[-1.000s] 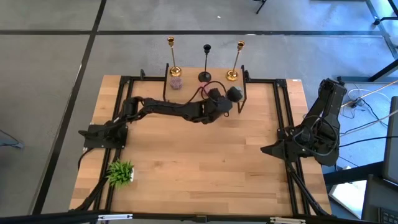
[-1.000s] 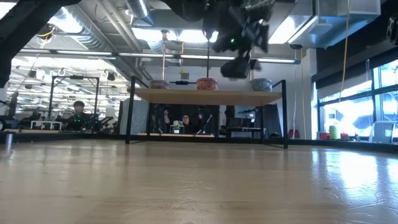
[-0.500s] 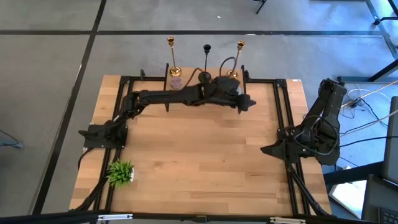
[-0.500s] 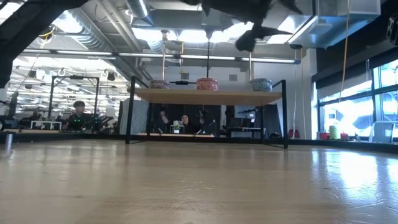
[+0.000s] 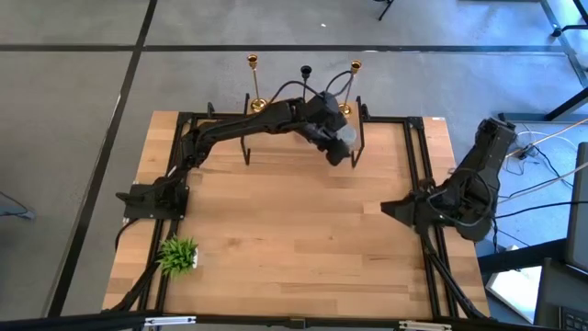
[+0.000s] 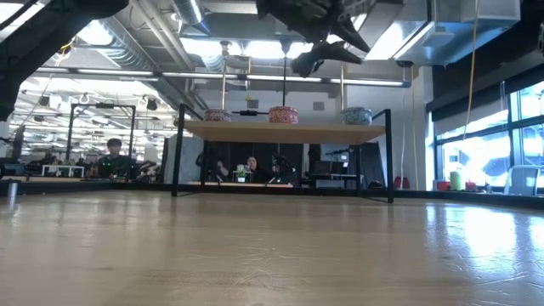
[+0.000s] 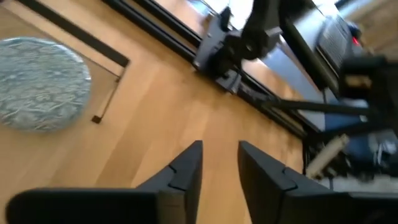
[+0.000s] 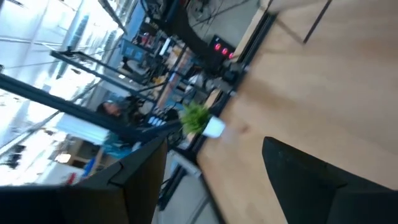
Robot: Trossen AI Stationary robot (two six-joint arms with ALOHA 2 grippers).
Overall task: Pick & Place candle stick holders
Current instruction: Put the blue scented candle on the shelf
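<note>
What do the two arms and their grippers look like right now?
Both arms are dark, jointed and matte. The left gripper has two flat, angular black fingers; a thin dark cable loops off that arm. The right gripper has broad black fingers, and cables trail beside its base.

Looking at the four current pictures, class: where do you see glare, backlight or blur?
Low view: ceiling lights and window glare; the left gripper is a dark backlit shape, and sheen lies on the table. Left wrist view: background smeared, fingers fairly crisp. Right wrist view: blurred throughout, the plant soft. High view: even light, no glare.
</note>
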